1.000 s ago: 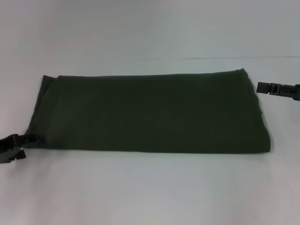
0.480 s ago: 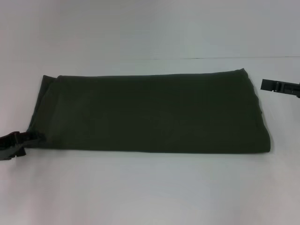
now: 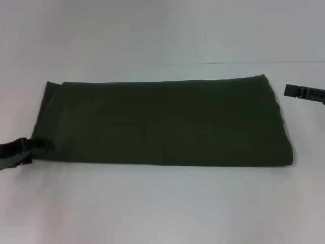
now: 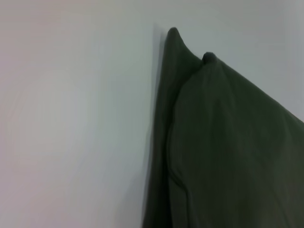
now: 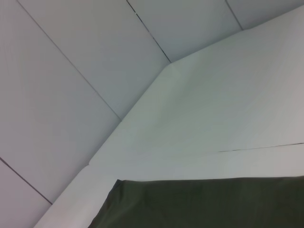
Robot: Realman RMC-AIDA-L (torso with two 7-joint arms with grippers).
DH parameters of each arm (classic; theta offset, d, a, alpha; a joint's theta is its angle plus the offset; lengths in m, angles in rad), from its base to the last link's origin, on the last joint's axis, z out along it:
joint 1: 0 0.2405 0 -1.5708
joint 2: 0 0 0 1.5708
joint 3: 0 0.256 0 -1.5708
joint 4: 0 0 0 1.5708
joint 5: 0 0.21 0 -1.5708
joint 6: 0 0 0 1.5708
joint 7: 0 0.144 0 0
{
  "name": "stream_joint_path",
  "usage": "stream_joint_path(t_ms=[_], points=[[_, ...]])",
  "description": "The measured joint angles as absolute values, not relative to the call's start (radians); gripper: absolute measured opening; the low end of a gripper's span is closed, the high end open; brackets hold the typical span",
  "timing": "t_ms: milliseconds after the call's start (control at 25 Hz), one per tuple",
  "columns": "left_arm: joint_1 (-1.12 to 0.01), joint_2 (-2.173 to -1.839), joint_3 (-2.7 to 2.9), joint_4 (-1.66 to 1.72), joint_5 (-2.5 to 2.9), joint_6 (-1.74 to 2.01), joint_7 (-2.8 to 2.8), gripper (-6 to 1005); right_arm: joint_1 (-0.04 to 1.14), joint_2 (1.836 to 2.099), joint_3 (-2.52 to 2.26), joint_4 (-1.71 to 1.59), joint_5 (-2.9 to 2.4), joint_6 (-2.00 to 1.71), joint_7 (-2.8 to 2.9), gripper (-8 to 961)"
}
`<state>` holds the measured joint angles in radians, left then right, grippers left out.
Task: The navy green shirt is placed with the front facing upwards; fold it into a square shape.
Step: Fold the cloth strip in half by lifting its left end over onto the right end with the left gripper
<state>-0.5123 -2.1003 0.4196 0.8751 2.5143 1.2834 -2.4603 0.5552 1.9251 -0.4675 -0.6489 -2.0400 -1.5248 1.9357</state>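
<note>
Left pincer (image 3: 43, 144) at folded shirt (image 3: 167, 122) corner, grip unclear.

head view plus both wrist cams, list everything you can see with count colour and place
navy green shirt: one, dark olive green, folded into a long band lying across the middle of the table; no lettering or collar showing
table: one, white, under the shirt and running out to every side of it
wall panels: several, pale grey with thin dark seams, behind the table in the right wrist view
left gripper: one, black, at the shirt's near left corner, fingertips at the cloth edge
right gripper: one, black, off the shirt's far right corner, apart from the cloth
</note>
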Motion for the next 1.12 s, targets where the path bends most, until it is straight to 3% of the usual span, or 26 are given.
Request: stream_joint_path(t_ms=[600, 1120], points=[[-0.594, -2.097, 0.459, 0.86, 2.505, 1.245, -2.452, 874, 0.554, 1.927, -0.466, -0.649, -2.04, -1.52, 1.934, 918], [-0.533, -2.09, 0.456, 0.893, 2.526, 1.306, -2.455, 874, 0.556, 1.927, -0.466, -0.649, -2.04, -1.514, 1.936, 918]])
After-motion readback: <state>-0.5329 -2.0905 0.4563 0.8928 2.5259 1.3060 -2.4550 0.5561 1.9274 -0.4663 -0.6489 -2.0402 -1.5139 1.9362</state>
